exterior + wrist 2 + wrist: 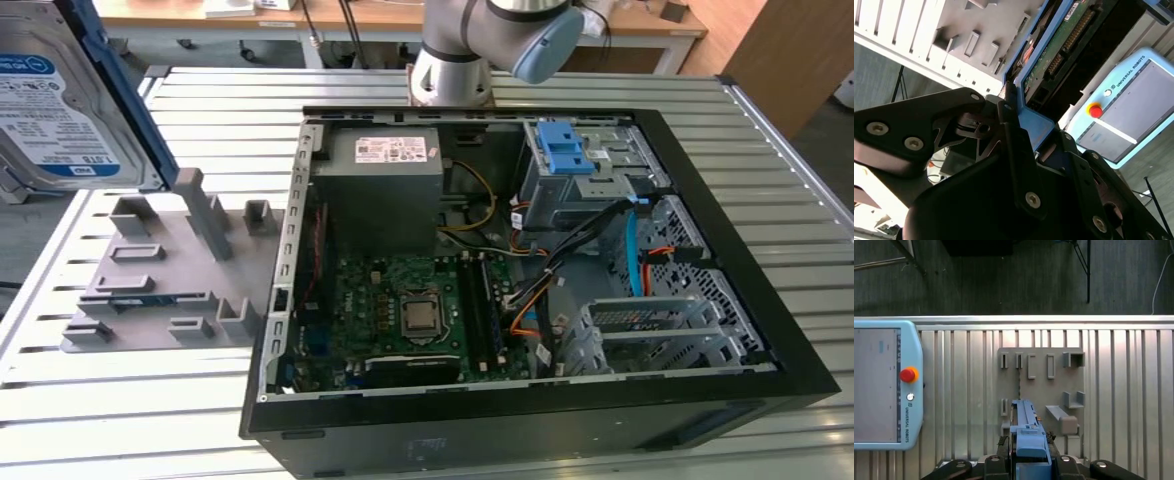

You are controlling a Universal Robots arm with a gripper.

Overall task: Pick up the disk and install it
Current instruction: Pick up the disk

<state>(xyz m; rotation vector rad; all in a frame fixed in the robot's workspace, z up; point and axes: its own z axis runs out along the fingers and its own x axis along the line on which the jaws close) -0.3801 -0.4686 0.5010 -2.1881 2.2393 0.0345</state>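
Arm stands upright at far side in exterior view, grey link topped by blue-capped joint. End effector black, linkage-type. Fingers clamped on blue edge of disk. In first wrist view, end effector points at tabletop, fingers flanking disk.

disk in hand, fixture beside case

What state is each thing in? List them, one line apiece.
disk: held clear of the table, upright, label towards the exterior view.
gripper: shut on the disk's blue frame.
computer case: lying flat, side panel off, insides exposed.
grey fixture: on the table beside the case, not holding the disk.
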